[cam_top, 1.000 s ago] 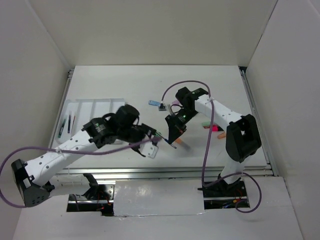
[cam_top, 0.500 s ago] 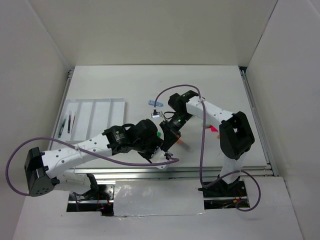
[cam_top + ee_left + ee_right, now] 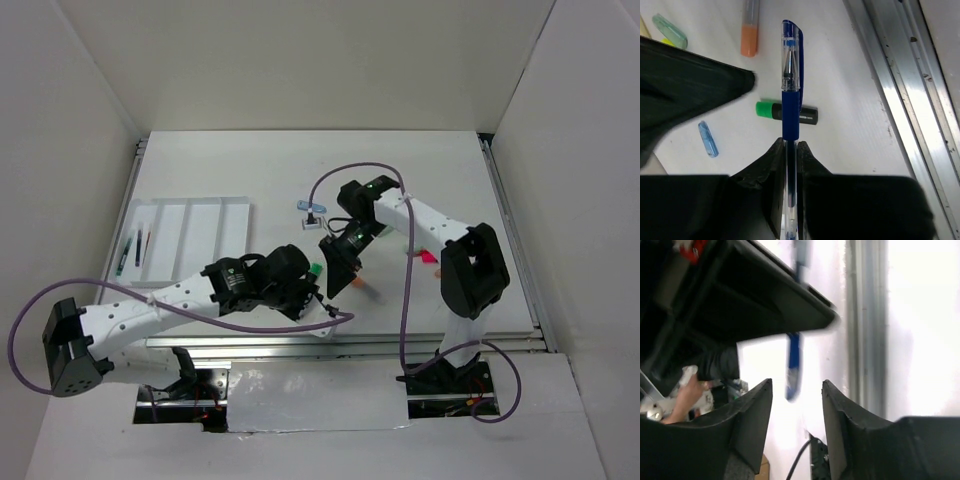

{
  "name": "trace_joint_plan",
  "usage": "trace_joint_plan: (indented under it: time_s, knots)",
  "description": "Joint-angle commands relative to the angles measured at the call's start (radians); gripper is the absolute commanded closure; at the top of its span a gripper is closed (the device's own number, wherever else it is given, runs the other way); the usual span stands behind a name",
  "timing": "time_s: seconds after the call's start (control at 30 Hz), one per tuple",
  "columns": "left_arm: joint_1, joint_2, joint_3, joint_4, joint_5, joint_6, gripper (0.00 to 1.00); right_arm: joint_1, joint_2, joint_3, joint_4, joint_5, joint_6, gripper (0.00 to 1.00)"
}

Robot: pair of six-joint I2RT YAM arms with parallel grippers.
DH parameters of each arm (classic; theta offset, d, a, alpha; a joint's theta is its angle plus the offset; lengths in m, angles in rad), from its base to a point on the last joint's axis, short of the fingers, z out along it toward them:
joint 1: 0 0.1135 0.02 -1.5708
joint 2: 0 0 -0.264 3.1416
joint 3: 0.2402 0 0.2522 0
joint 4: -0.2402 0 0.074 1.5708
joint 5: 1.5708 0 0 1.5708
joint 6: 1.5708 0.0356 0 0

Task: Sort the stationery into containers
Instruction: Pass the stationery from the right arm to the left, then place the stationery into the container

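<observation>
1. White tabletop (image 3: 400,170), pale walls; the tray (image 3: 200,215) lies far left, well apart from both grippers.
2. The left wrist view shows the left gripper (image 3: 790,150) clamped on a blue pen (image 3: 791,75), with a green highlighter (image 3: 807,116) beneath and an orange marker (image 3: 749,30) beyond.
3. Right wrist view: the right gripper (image 3: 796,385) has its jaws apart, holding nothing — the pen is just ahead.

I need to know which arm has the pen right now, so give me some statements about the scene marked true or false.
The left fingers grip a blue pen. True.
The right fingers are clamped on that pen. False: they stand open, holding nothing.
A green highlighter lies on the table beyond the pen. True.
The white tray is empty. False: thin pens lie at its left end.
</observation>
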Motion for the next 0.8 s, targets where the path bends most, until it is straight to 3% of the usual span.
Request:
trace_joint_plan:
  time_s: [0.0,0.07,0.13,0.2,0.27,0.33,0.4,0.57,0.63,0.77]
  knots:
    - [0.032,-0.093,-0.024,0.001,0.047,-0.127,1.00,-0.088,-0.016,0.090,-0.117,0.048,-0.008,0.48]
    - [0.109,-0.139,-0.022,0.007,0.080,-0.213,1.00,-0.204,-0.019,0.168,-0.107,0.075,0.023,0.47]
    - [0.186,-0.157,0.013,0.031,0.098,-0.395,1.00,-0.286,-0.027,0.231,-0.039,0.107,0.125,0.46]
    - [0.362,-0.124,0.088,0.006,0.084,-0.612,1.00,-0.390,-0.068,0.225,0.084,0.191,0.223,0.46]
    - [0.595,-0.069,0.149,-0.062,0.135,-0.685,1.00,-0.444,-0.102,0.188,0.196,0.239,0.270,0.46]
    - [0.780,0.002,0.206,-0.096,0.208,-0.699,1.00,-0.495,-0.144,0.132,0.241,0.288,0.294,0.45]
    - [1.087,0.086,0.269,-0.120,0.244,-0.674,1.00,-0.530,-0.159,0.087,0.249,0.293,0.290,0.45]
    - [1.351,0.341,0.474,-0.280,0.176,-0.614,1.00,-0.576,-0.196,0.003,0.265,0.271,0.285,0.45]
    - [1.430,0.410,0.522,-0.269,0.147,-0.621,1.00,-0.580,-0.208,-0.036,0.279,0.273,0.291,0.45]
    - [1.481,0.479,0.521,-0.205,0.060,-0.572,0.97,-0.578,-0.208,-0.067,0.290,0.274,0.301,0.45]
